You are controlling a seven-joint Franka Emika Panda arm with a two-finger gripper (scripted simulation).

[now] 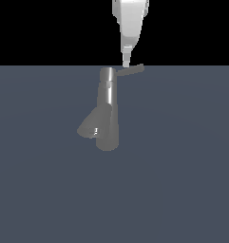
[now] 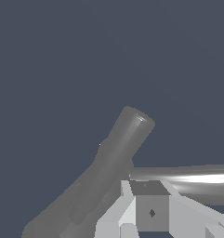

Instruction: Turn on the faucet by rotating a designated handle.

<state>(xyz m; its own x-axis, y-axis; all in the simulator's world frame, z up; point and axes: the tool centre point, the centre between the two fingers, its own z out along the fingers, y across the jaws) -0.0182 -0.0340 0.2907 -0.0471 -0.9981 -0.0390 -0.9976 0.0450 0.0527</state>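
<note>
The grey shiny faucet (image 1: 107, 109) stands upright mid-scene, and its wide conical spout (image 1: 90, 127) branches down toward the exterior view's left. The thin handle (image 1: 132, 70) sticks out sideways from the top cap toward the exterior view's right. My gripper (image 1: 127, 61) comes straight down from above, its fingers together, with the tip right at the handle's top side, near the cap. In the wrist view the faucet (image 2: 118, 148) slants away below me. The handle (image 2: 192, 179) is a bright rod right behind my fingers (image 2: 150, 207). Nothing is held between them.
A flat dark blue-grey floor (image 1: 182, 180) lies around the faucet. A black background fills the space above the floor's far edge.
</note>
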